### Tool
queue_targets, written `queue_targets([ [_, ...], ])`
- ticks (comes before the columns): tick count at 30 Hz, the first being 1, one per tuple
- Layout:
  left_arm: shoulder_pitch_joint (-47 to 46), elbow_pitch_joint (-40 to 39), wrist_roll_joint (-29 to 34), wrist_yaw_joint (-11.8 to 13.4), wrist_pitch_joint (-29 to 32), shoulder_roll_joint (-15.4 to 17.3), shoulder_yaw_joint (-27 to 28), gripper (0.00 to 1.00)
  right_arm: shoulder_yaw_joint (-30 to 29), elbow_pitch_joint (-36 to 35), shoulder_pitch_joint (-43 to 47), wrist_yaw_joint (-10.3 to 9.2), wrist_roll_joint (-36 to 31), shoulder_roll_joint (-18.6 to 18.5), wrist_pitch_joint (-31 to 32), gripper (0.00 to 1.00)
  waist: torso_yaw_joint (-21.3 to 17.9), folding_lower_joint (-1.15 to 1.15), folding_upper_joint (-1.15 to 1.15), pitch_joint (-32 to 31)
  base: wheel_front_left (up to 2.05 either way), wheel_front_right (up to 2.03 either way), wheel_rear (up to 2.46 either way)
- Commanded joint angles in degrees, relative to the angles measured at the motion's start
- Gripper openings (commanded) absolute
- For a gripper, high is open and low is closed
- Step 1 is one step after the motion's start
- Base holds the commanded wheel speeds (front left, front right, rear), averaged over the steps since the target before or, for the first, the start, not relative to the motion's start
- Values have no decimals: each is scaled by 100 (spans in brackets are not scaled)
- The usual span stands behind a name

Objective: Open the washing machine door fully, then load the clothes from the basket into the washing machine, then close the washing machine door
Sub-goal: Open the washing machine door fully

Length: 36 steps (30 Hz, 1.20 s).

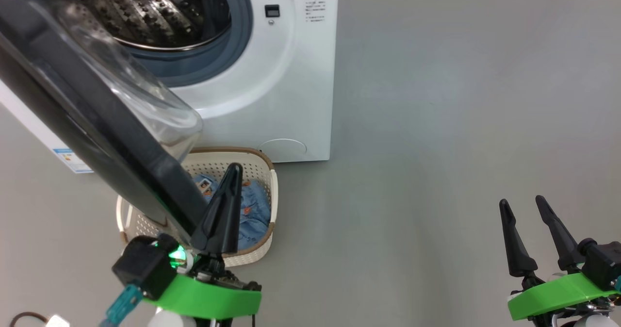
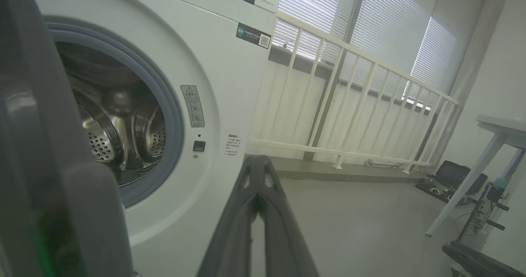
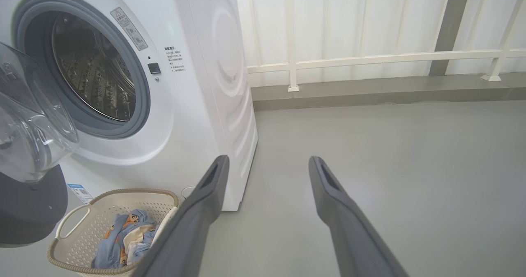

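**Door open, clothes in the basket, left fingers pinched shut**

The washing machine (image 1: pixel 291 74) is a white, boxy front-loader. Its round mouth shows a ribbed steel drum (image 1: pixel 145 11) pierced with small holes, ringed by a grey-blue rubber seal (image 1: pixel 240 31). A small blue label sticker (image 1: pixel 73 159) sits low on its front.

The washing machine door (image 1: pixel 111 157) stands open on the robot's left. It is a broad glossy black ring with a bulging clear glass bowl (image 1: pixel 126 84) at its centre, and it runs diagonally across the left of the head view and overhangs the basket.

The basket (image 1: pixel 213 164) sits on the smooth grey floor (image 1: pixel 436 123) right in front of the machine, below the mouth. It is cream-white perforated plastic, rounded rectangular, with a brown woven-look rim and a white loop handle at the side. The clothes (image 1: pixel 252 205) lie crumpled inside it — soft light blue fabric printed with small orange-brown figures, with a fold of cream cloth in the right wrist view.

The left gripper (image 1: pixel 234 169) has its two long, dark, tapered fingers pressed together with nothing between them. It hangs over the basket just beside the door's lower black edge — whether it touches that edge cannot be told.

The right gripper (image 1: pixel 523 202) hangs over the floor well to the right of the machine, its fingers spread wide and empty.
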Motion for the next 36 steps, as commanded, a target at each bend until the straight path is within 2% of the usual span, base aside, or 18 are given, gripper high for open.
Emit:
queue_targets([
  [1, -224, -14, -67, 3, -31, 29, 194, 0, 111, -135, -171, 25, -41, -96, -70, 100, -28, 0, 0, 21, 0, 0, 0],
  [13, -437, 887, -275, 3, -31, 21, 598, 0, 79, -192, -177, 25, -74, -102, -70, 100, -7, 0, 0, 42, 0, 0, 0],
  [36, -489, 1196, -366, 3, -31, 20, 878, 0, 24, -292, -192, 25, -124, -120, -70, 100, 224, 0, 0, 65, 0, 0, 0],
])
